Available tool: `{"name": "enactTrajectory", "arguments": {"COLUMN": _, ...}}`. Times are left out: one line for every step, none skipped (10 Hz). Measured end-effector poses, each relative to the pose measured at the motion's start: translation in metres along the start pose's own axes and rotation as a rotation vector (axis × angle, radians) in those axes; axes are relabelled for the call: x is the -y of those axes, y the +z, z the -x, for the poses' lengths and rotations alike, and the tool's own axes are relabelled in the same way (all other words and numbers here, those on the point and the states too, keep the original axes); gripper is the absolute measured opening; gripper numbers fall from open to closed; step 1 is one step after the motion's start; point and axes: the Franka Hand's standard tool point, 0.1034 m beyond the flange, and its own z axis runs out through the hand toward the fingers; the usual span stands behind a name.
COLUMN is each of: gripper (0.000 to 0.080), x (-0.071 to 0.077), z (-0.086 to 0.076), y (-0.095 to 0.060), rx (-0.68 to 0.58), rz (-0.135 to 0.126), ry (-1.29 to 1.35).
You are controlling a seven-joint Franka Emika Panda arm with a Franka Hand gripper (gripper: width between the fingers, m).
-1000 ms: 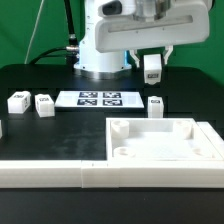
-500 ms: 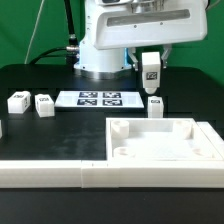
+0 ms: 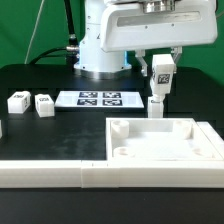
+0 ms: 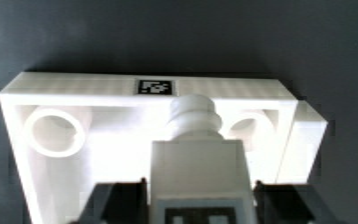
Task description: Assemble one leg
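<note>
A: Where is the leg [image 3: 162, 70]?
B: In the air, pinched between the jaws, just above another leg [image 3: 156, 105] lying on the table [image 3: 45, 135].
A: And the panel [image 3: 160, 140]?
B: Flat on the table, in front of both legs in the exterior view. The wrist view shows 2 of its round sockets [image 4: 55, 128].

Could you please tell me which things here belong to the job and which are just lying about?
In the job: gripper, held leg, white panel.
Lying about: one leg by the panel, two legs farther off, marker board.
</note>
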Motion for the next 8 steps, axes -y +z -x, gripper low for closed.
{"name": "enactTrajectory", "arguments": {"gripper": 0.0288, "x": 0.000, "z": 0.000, "y": 0.000, "rx": 0.001, "rz": 0.000, "ry": 0.000}}
{"name": "enactTrajectory", "arguments": {"gripper": 0.0288, "x": 0.000, "z": 0.000, "y": 0.001, "rx": 0.001, "rz": 0.000, "ry": 0.000}}
{"name": "enactTrajectory", "arguments": {"gripper": 0.0288, "x": 0.003, "z": -0.015, "y": 0.005, "rx": -0.010, "rz": -0.004, "ry": -0.004}}
{"name": "enactTrajectory", "arguments": {"gripper": 0.0288, "x": 0.008, "z": -0.034, "y": 0.010, "rx": -0.022, "rz": -0.011, "ry": -0.008}}
{"name": "enactTrajectory", "arguments": {"gripper": 0.0288, "x": 0.014, "z": -0.056, "y": 0.014, "rx": -0.025, "rz": -0.020, "ry": -0.010}}
{"name": "enactTrajectory", "arguments": {"gripper": 0.0288, "x": 0.018, "z": -0.077, "y": 0.013, "rx": -0.033, "rz": -0.028, "ry": -0.015}}
{"name": "enactTrajectory", "arguments": {"gripper": 0.0288, "x": 0.015, "z": -0.093, "y": 0.016, "rx": -0.047, "rz": -0.030, "ry": -0.037}}
{"name": "enactTrajectory", "arguments": {"gripper": 0.0288, "x": 0.011, "z": -0.103, "y": 0.024, "rx": -0.051, "rz": -0.030, "ry": -0.055}}
